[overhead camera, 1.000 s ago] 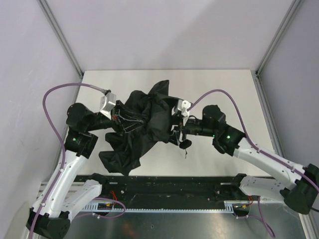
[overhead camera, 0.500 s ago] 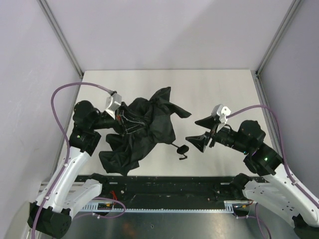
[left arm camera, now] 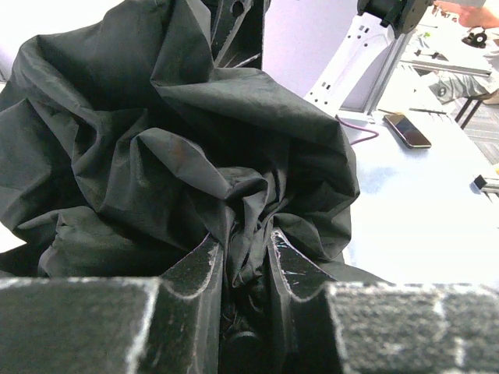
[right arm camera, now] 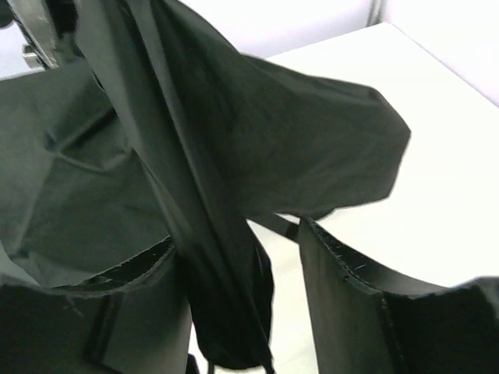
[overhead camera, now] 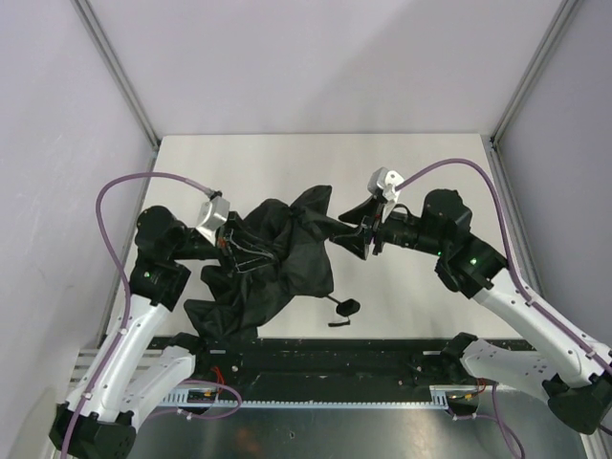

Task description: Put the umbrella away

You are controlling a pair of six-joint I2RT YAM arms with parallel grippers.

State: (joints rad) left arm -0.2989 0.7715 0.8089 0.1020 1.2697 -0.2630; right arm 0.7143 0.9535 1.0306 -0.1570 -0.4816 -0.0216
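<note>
The umbrella (overhead camera: 287, 263) hangs from my left gripper as a crumpled bundle of black canopy above the white table (overhead camera: 421, 163). Its small knob handle (overhead camera: 350, 306) and strap poke out at the front right. My left gripper (overhead camera: 229, 244) is at the bundle's left side. In the left wrist view it (left arm camera: 245, 269) is shut on a bunched fold of the umbrella (left arm camera: 171, 140). My right gripper (overhead camera: 364, 235) is at the canopy's right edge. In the right wrist view it (right arm camera: 234, 238) stands open. A hanging fold of the umbrella (right arm camera: 296, 148) lies between its fingers, against the left one and apart from the right one.
Grey walls and metal frame posts (overhead camera: 120, 76) enclose the table on three sides. A black rail (overhead camera: 325, 359) with both arm bases runs along the near edge. The right arm's white link (left arm camera: 351, 54) shows behind the fabric in the left wrist view.
My right gripper left the umbrella, swung out to the front right, then came back to the canopy's right edge with its jaws narrower. The handle now hangs free above the table. The left gripper kept its hold.
</note>
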